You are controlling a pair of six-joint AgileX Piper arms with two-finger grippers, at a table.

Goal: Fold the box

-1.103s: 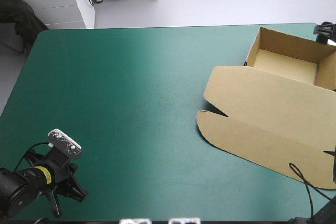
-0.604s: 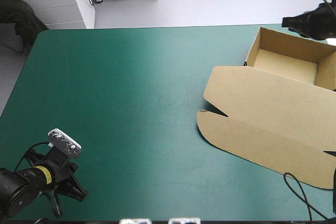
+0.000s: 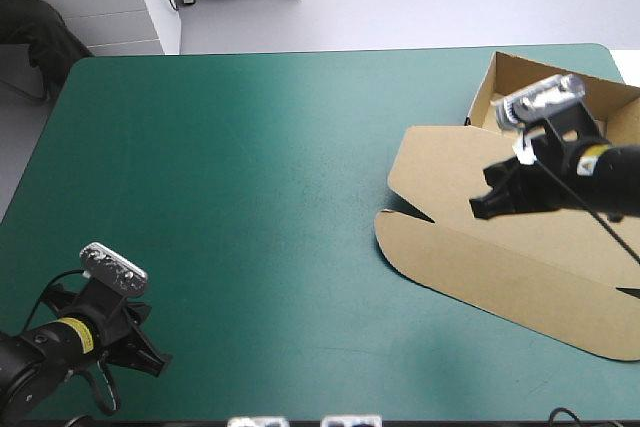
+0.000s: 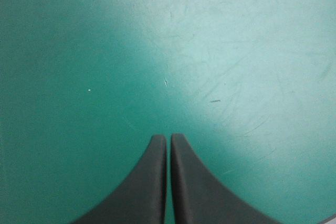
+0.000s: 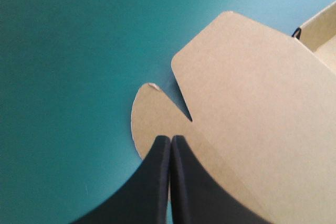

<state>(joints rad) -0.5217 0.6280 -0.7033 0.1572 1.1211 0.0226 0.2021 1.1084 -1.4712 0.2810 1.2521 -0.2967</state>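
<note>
**Worktop** [image 3: 250, 197]: teal-green cover, with faint scratches showing in the left wrist view [image 4: 236, 51].

**Box** [image 3: 440, 177]: brown board, lying on the right-hand part of the worktop.
- Form: an open tray [image 3: 612, 99] with raised walls stands at the far right corner. The lid panel lies flat, reaching from the tray toward the near edge.
- Front flap [image 3: 400, 242]: lies flat along the lid's outer edge and ends in a rounded corner. A dark V-shaped notch [image 3: 415, 215] is cut between flap and lid.

**Left arm** [image 3: 60, 347]: low over the near left corner of the worktop.
- Left jaws: pressed together in one pointed arch, with nothing pinched.
- Ahead of and under them: bare teal-green cover only.
- The box lies well apart from them, across the worktop.

**Right arm** [image 3: 590, 172]: reaches in from the right, above the lid panel.
- Right jaws: pressed together, holding nothing.
- Under their tips: the front flap [image 5: 149, 114], with its rounded corner just ahead.
- Just ahead of the tips: the notch [image 5: 184, 108].
- Beside them: the lid panel of the box [image 5: 252, 103].
- Beyond the lid panel, farther off: a corner of the tray.
- Past the flap's edge: teal-green cover [image 5: 63, 77].
- The tips are well clear of the board.
</note>
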